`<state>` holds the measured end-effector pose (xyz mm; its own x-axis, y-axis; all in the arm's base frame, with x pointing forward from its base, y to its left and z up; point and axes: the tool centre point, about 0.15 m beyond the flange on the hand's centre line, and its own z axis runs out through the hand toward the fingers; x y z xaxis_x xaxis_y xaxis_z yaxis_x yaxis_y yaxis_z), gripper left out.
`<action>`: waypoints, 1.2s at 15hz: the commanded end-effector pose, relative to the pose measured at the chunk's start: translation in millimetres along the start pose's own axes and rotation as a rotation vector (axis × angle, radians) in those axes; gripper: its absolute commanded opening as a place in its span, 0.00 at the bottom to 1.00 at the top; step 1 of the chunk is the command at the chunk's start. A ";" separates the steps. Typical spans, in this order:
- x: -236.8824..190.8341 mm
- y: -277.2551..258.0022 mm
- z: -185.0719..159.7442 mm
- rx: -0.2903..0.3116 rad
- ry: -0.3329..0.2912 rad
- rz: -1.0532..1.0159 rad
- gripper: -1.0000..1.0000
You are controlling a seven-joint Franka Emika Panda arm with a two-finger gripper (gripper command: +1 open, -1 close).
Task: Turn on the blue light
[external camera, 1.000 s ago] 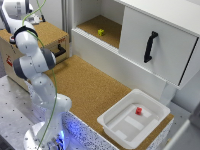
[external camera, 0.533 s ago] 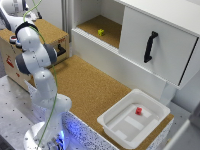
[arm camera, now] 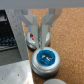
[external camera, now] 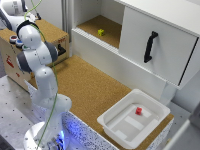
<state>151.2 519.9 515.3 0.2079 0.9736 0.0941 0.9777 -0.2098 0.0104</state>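
The blue light (arm camera: 46,59) is a round button with a blue cap and a pale rim, large in the wrist view. It sits on the top of the wooden box (external camera: 50,35). A matching red-capped button (arm camera: 31,38) lies beside it, and the rim of a third button (arm camera: 50,80) shows at the frame's edge. My gripper (arm camera: 39,40) hangs over the blue button, not touching it. Its fingertips (arm camera: 46,36) stand close together with nothing held. In the exterior view the white arm (external camera: 35,52) bends over the box and the buttons are too small to tell apart.
A white tub (external camera: 112,122) holding a small red block (external camera: 138,111) stands on the cork table at the exterior view's lower right. Behind it is a white cabinet with a black handle (external camera: 150,46). A yellow block (external camera: 101,32) sits in its open shelf.
The arm's elbow has shifted slightly toward the exterior view's right while the hand stays over the wooden box.
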 end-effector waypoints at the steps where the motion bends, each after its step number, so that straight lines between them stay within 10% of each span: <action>1: 8.3 8.9 45.0 -0.068 -0.065 0.035 0.00; 9: -3.8 10.8 84.2 -0.090 -0.088 0.076 0.00; 14: 1.1 29.2 -11.4 -0.186 0.024 0.141 0.00; 15: 0.5 34.5 -31.0 -0.219 0.035 0.154 1.00; 18: -7.6 52.2 -56.6 -0.211 0.084 0.224 1.00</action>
<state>192.8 521.6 511.9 0.3456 0.9310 0.1177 0.9228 -0.3599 0.1374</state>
